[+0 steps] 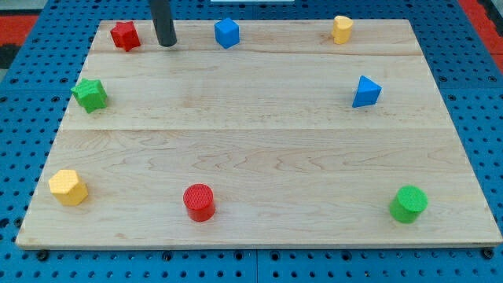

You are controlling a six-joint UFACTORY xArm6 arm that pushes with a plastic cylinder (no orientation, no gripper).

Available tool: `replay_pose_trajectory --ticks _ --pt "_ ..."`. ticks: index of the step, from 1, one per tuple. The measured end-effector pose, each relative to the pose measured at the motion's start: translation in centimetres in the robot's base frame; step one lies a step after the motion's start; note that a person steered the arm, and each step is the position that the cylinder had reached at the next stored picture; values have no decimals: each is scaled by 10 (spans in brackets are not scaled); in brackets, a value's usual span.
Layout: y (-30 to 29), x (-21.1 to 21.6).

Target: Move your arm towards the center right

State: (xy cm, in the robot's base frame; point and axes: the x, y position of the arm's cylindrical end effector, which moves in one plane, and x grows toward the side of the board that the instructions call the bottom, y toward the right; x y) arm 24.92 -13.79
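My tip rests on the wooden board near the view's top left. It stands just right of the red star block and left of the blue cube. A blue triangular block sits at the centre right of the board, far from my tip.
A yellow block sits at the top right. A green star block is at the left edge. A yellow hexagonal block is at the bottom left, a red cylinder at the bottom centre, a green cylinder at the bottom right.
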Motion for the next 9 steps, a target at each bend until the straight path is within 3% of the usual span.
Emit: replay_pose_trajectory --ticks 2,3,4,5,6,8,9 --pt "59 90" --pt "109 152" --pt "196 206" --pt "301 206" --pt "356 206" --pt "363 206" --pt "394 205"
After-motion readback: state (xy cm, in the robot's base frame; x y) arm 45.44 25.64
